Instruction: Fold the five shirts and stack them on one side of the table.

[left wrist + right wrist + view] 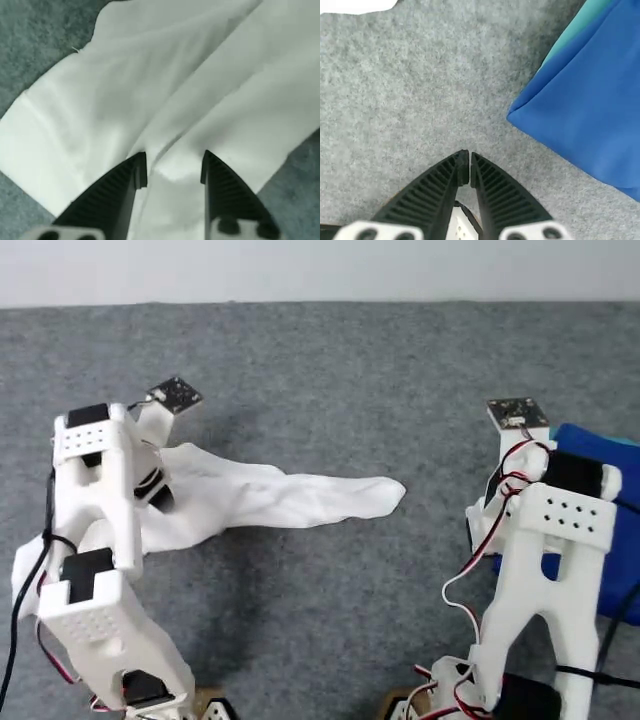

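Here, at frame left, the left gripper (173,166), jaws apart over the white shirt (285,498), should pinch its ridge squarely; the right gripper (469,165) sits pressed together, empty.

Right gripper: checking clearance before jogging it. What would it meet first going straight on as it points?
Probably the bare grey table, though depth is unclear. The right gripper points past the blue shirt, which lies beside its line.

white shirt (150,75): smooth matt cloth | blue shirt (590,100): smooth cloth | table (350,370): rough felt | right pincer (470,160): ribbed matt plastic
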Robot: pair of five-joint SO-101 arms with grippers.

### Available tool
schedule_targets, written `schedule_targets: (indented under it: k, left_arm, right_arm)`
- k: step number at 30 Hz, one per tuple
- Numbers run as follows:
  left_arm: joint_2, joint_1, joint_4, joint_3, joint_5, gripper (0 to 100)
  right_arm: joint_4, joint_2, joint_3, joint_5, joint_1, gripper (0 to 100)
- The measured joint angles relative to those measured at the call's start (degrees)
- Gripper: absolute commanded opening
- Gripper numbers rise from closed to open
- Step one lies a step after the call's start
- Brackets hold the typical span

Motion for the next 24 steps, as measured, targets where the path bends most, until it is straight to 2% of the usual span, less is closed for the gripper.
schedule_targets:
  k: [4, 9, 15, 17, 20, 24]
  left_arm:
    - [-0.4, 0.2, 7.6, -3.8, -0.5, 15]
    - [-7.6, 3.5, 16.6, -4.2, -1.5, 15]
    - [-15.6, 5.3, 17.8, 3.9, -3.0, 15]
    - [-15.8, 5.3, 16.6, 8.2, -3.7, 15]
    - [-15.6, 4.7, 9.8, 14.1, -4.0, 15]
    - [-10.7, 4.4, -0.7, 16.0, -3.0, 15]
  right_arm:
    - [0.0, 0.0, 0.0, 0.0, 0.0, 0.9]
    - [0.0, 0.0, 0.0, 0.0, 0.0, 0.9]
    - [0.0, 0.0, 0.0, 0.0, 0.0, 0.9]
    - [0.0, 0.0, 0.0, 0.0, 0.0, 0.9]
    - [0.0, 0.0, 0.0, 0.0, 0.0, 0.9]
    - [0.0, 0.0, 0.0, 0.0, 0.0, 0.9]
